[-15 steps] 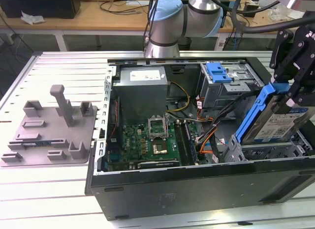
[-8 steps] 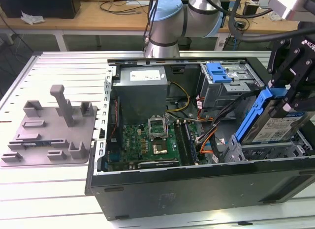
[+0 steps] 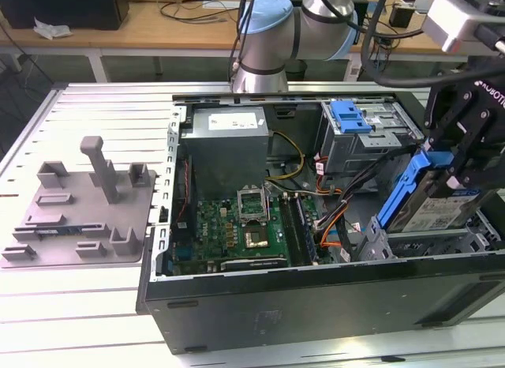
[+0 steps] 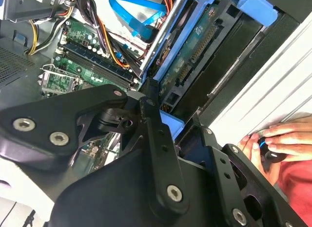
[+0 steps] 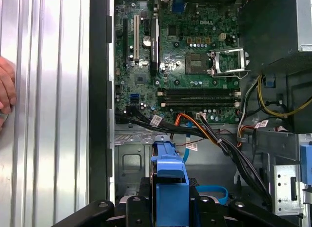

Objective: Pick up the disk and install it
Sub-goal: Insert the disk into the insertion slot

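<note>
The tool point(image 3: 456, 169) clamps the tilted silver disk point(image 3: 432, 208), blue-framed, with a pale label.

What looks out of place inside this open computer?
The disk stands out: it hangs steeply tilted in the gripper at the exterior view's right, not seated in the case. A person's hand rests on the table beside it.

The arm point(image 3: 264, 68) arches over, its pincer point(image 3: 458, 172) clamped on the disk point(image 3: 438, 212).
</note>
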Motion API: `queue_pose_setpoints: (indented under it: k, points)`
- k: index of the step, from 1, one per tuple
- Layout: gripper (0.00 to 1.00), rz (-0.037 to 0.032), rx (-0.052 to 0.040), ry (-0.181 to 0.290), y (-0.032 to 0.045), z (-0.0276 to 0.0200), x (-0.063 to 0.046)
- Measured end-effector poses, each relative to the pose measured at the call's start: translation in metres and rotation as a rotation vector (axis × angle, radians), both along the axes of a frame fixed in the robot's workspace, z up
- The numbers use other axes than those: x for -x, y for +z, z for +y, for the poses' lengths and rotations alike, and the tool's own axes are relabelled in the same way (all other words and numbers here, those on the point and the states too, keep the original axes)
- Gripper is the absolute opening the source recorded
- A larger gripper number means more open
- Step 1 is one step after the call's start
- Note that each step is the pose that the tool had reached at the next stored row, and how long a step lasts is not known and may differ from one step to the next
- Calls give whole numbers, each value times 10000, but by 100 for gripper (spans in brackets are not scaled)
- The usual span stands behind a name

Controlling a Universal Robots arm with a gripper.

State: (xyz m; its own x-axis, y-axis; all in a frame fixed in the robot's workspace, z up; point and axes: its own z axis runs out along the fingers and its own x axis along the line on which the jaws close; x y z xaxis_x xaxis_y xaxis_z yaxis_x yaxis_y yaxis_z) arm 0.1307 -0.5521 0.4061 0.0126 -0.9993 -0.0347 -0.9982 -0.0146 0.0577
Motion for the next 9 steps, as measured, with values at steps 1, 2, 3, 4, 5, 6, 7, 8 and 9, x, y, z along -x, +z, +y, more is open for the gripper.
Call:
queue_pose_setpoints:
  k: [1,2,3,4,5,6,7,8,9]
  points:
    - [36,0,-2,0,-15,0,0]
    - [36,0,-1,0,-23,0,0]
    - [36,0,-1,0,-31,0,0]
    - [36,0,-1,0,-43,0,0]
    - [36,0,-2,0,-51,0,0]
    - [36,0,-1,0,-65,0,0]
    - [36,0,1,-1,-72,0,0]
    - [36,0,3,-1,-81,0,0]
    - [36,-1,0,-1,-97,0,0]
